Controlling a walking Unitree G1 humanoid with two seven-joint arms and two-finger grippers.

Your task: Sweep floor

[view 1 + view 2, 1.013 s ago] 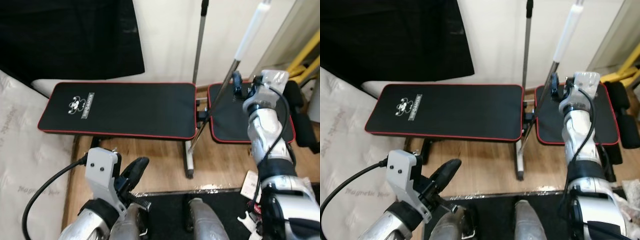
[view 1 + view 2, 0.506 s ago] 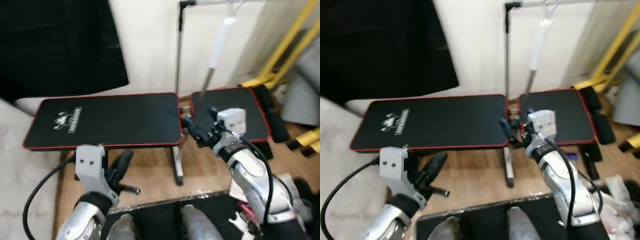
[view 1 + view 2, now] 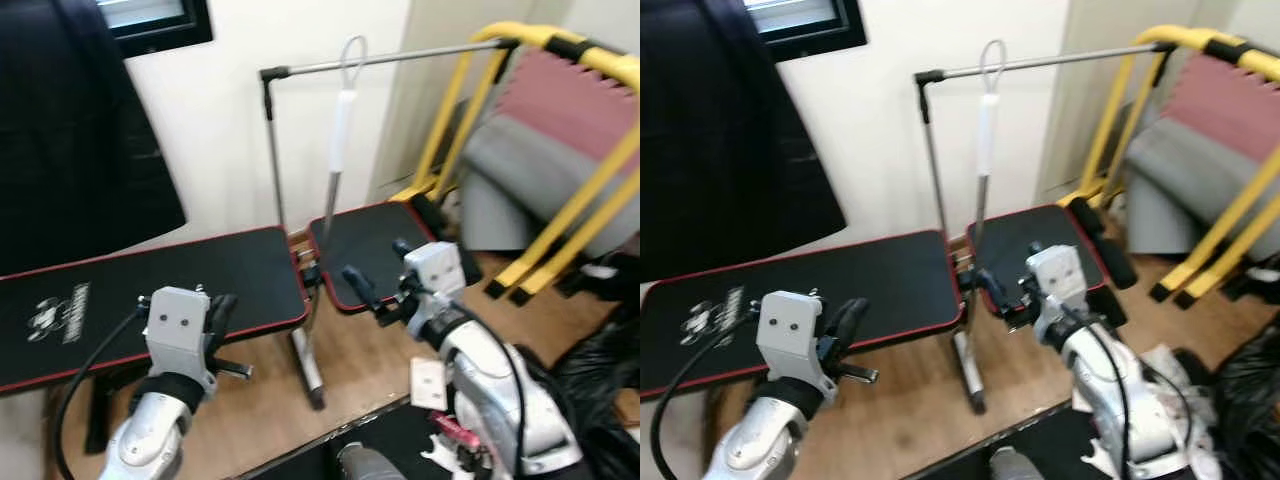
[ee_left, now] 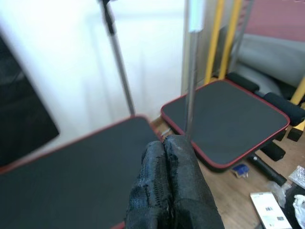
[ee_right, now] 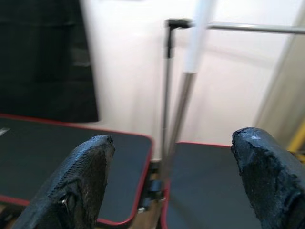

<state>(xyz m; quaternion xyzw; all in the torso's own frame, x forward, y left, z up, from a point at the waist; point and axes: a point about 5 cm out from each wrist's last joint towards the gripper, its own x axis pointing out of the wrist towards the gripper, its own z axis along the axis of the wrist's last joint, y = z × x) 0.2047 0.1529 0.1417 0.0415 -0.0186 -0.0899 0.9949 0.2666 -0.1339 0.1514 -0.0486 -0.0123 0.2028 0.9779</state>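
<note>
Right gripper (image 3: 375, 293) off broom handle (image 3: 338, 150), jaws wide | left gripper (image 4: 167, 188) jaws closed, empty

The two head views look forward and down from behind both silver arms onto a black padded bench with red piping (image 3: 180, 290) and the thin grey metal rack (image 3: 940, 140) standing at its far edge. The left wrist view looks along its closed left claw (image 4: 167, 157), close above the bench. The right wrist view looks between the spread fingers (image 5: 81, 181) of the right claw (image 5: 174, 179). All views share bench and rack.
</note>
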